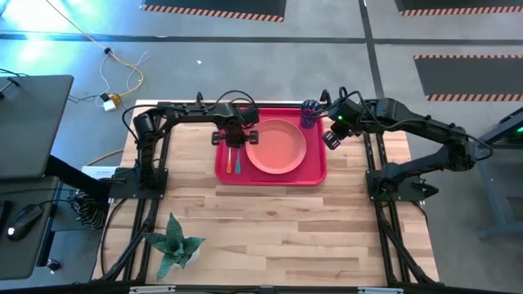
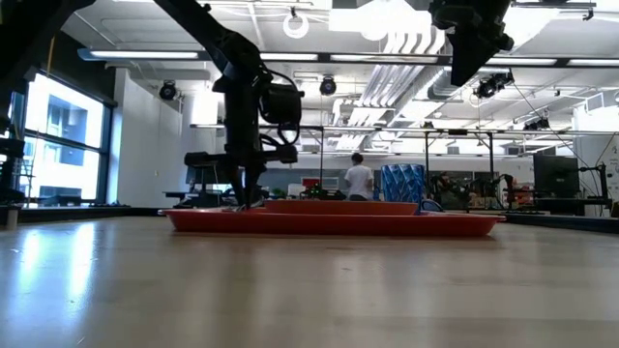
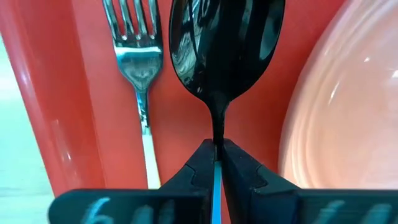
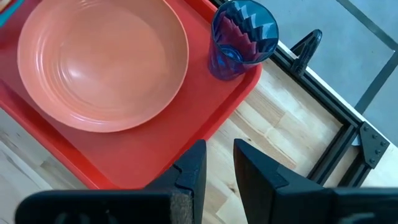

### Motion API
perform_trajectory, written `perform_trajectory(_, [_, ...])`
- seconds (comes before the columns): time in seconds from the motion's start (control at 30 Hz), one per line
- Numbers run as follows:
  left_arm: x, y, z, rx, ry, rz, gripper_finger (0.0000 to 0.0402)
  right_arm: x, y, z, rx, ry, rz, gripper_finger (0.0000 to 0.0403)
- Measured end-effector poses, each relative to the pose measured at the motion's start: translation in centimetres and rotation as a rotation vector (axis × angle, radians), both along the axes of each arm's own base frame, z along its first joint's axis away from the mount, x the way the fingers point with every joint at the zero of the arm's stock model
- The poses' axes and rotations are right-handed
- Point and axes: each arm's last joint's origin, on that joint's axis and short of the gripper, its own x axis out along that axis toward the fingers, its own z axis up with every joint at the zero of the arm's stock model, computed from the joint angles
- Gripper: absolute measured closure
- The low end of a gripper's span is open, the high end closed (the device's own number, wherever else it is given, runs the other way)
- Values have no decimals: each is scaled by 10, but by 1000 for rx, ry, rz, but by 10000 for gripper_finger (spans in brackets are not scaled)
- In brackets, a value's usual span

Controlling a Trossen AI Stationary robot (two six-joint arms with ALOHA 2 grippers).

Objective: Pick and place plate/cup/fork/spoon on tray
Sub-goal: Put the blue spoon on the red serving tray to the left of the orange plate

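The red tray point(image 1: 315, 173) lies at the table's far middle. On it rest the salmon plate point(image 1: 278, 147), the dark blue cup point(image 1: 310, 112) standing upright in its far right corner, and the fork point(image 3: 138, 68), flat by the left rim. My left gripper point(image 3: 217, 163) points down over the tray's left part, shut on the spoon point(image 3: 227, 43), which lies between fork and plate point(image 3: 342, 118). My right gripper point(image 4: 217, 163) hangs open and holding nothing above the table, just off the tray's right edge point(image 4: 230, 112). My left gripper pinches the spoon between its two fingers at the neck point(image 3: 217, 146), where the dark metal meets the light-blue handle. The fingers come from above, pointing down, one on each side of the slim handle. The spoon lies level alongside the fork; whether it touches the tray I cannot tell.
A small potted plant point(image 1: 176, 245) stands near the table's front left. Bare wood stretches between it and the tray. Black frame rails point(image 4: 336, 149) run along the table's right side. A person point(image 2: 359, 179) stands far off in the room behind.
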Motion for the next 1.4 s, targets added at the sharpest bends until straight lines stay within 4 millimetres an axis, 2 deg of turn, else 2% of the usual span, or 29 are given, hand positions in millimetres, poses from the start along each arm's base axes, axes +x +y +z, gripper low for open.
perform_trajectory(0.67, [-2,11,-6,-30,-19,11,392,0,0,0,16,-26,-52,329])
perform_trajectory(0.8, [-2,11,-6,-30,-17,12,392,0,0,0,16,-26,-52,329])
perform_trajectory(1.03, [0,12,-19,-60,9,12,392,0,0,0,17,-26,-51,329])
perform_trajectory(1.4, [-1,12,-19,-58,10,14,391,0,0,0,18,-26,-51,329])
